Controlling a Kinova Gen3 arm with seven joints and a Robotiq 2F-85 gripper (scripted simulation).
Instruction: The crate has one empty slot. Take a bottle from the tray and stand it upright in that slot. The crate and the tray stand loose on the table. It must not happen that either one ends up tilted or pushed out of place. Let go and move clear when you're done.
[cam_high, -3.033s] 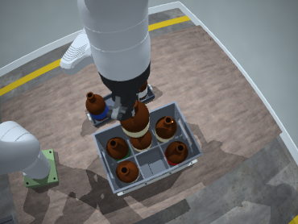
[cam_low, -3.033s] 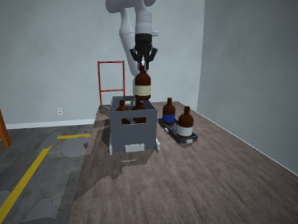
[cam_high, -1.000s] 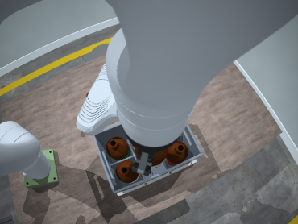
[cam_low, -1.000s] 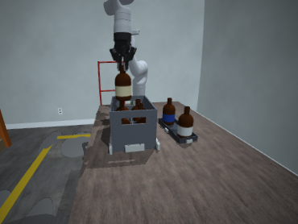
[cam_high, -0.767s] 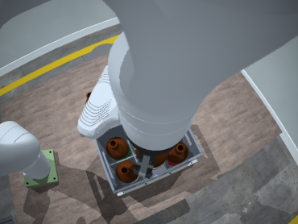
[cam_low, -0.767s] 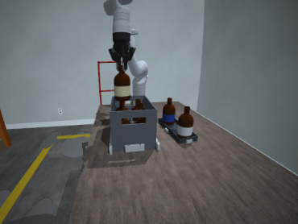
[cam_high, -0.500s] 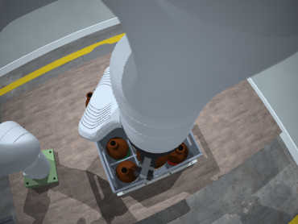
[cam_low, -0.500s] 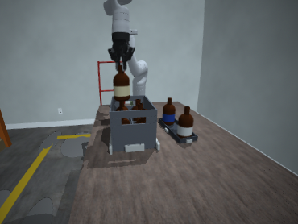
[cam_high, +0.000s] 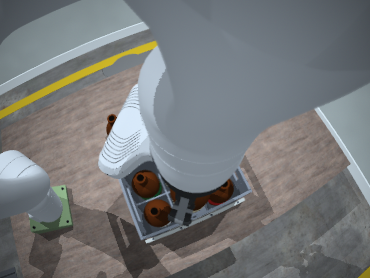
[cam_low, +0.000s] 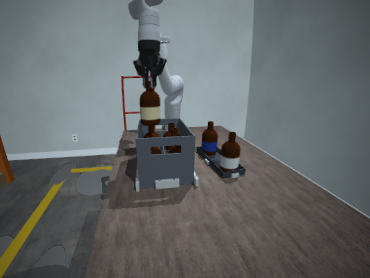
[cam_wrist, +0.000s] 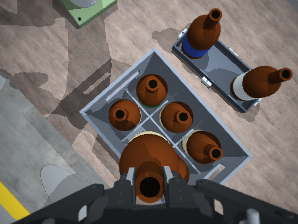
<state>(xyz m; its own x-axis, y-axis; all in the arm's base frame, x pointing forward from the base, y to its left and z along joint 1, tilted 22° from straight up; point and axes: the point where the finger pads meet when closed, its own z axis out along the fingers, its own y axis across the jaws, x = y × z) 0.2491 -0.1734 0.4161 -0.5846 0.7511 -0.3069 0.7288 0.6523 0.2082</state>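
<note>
- The crate (cam_high: 134, 215) (cam_low: 165, 170) (cam_wrist: 202, 104) stood level on the desk (cam_high: 300, 145) (cam_low: 225, 225) (cam_wrist: 145, 30), near the desk's long edge at the left of the exterior view.
- The tray (cam_low: 216, 164) (cam_wrist: 220, 62) lay flat beside the crate, apart from it, with a narrow strip of desk between their walls.
- A blue-labelled bottle (cam_high: 111, 124) (cam_low: 209, 140) (cam_wrist: 201, 36) and a white-labelled bottle (cam_low: 230, 156) (cam_wrist: 259, 82) stood upright at opposite ends of the tray, with bare tray floor between them.
- The green base plate (cam_high: 62, 225) (cam_wrist: 95, 15) was well apart from the crate.
- Bottles filled the crate's compartments around the pincer, leaving little side room; thin dividers ran between them.
- The pincer (cam_high: 183, 210) (cam_low: 149, 82) (cam_wrist: 149, 176) pointed down over the crate, its fingers closed on the neck of the cream-labelled bottle (cam_high: 200, 201) (cam_low: 150, 107) (cam_wrist: 148, 155).
- That bottle hung upright below the pincer, neck between the fingertips and body lower down, over the crate's interior.
- Its body hid the slot beneath, so its exact alignment and clearance from the dividers could not be told.
</note>
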